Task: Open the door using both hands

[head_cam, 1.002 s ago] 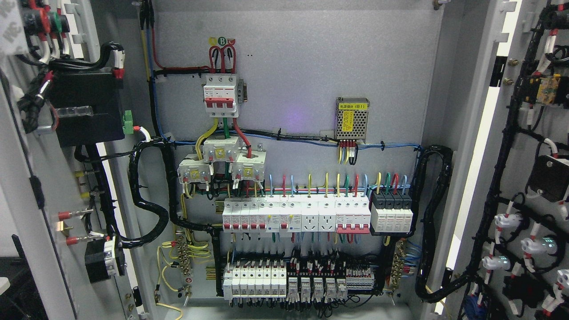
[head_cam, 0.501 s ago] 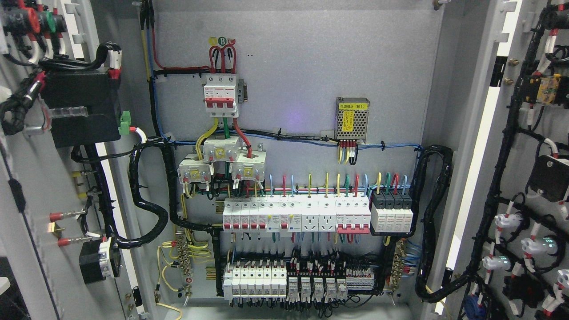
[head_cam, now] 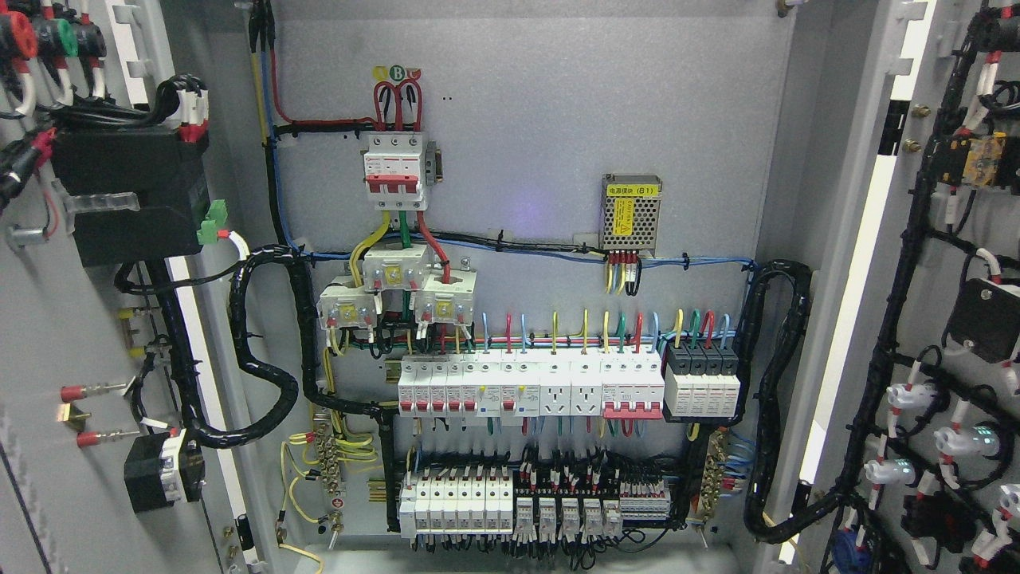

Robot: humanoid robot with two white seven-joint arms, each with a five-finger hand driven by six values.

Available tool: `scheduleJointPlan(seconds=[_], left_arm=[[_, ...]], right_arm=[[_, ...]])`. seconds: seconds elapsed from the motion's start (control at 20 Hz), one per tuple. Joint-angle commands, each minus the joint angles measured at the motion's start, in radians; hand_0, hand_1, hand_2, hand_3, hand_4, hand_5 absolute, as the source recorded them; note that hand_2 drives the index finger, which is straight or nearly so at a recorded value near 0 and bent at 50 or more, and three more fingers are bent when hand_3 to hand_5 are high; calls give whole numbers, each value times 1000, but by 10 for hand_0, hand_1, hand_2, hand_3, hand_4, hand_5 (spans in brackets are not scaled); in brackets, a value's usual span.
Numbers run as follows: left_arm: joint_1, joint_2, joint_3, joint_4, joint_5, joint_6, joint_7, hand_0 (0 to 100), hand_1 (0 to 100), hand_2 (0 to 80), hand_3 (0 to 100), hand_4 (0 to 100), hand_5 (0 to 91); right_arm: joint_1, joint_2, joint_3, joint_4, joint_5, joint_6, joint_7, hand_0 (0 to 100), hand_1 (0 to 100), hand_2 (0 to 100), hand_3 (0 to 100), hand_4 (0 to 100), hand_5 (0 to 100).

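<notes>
A grey electrical cabinet stands wide open in the head view. Its left door (head_cam: 56, 335) is swung out at the picture's left, its inner face carrying a black box (head_cam: 127, 199), coloured lamps and wiring. The right door (head_cam: 940, 335) is swung out at the right, with black cable looms and white lamp backs on its inner face. Between them the back panel (head_cam: 542, 127) shows rows of white breakers (head_cam: 530, 387) and coloured wires. Neither of my hands nor arms shows anywhere in the picture.
A thick black cable loom (head_cam: 263, 343) loops from the left door to the panel, another (head_cam: 777, 399) runs down the cabinet's right side. A small metal power supply (head_cam: 631, 211) sits upper right. A red-handled main breaker (head_cam: 394, 171) is mounted upper middle.
The left door has swung further outward: its black box, lamps and terminals have shifted left and toward the frame edge. The right door and the panel have not moved.
</notes>
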Motion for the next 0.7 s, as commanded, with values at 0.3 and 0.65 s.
scheduleJointPlan(seconds=[0.3, 0.65], left_arm=[[1, 0, 17, 6, -17, 1, -5, 0, 0, 0, 0, 0, 0], [1, 0, 17, 6, -17, 1, -5, 0, 0, 0, 0, 0, 0]], right_arm=[[-9, 26, 7, 2, 1, -2, -11, 386, 0, 0, 0, 0, 0], [6, -23, -23, 2, -1, -9, -14, 386, 0, 0, 0, 0, 0]])
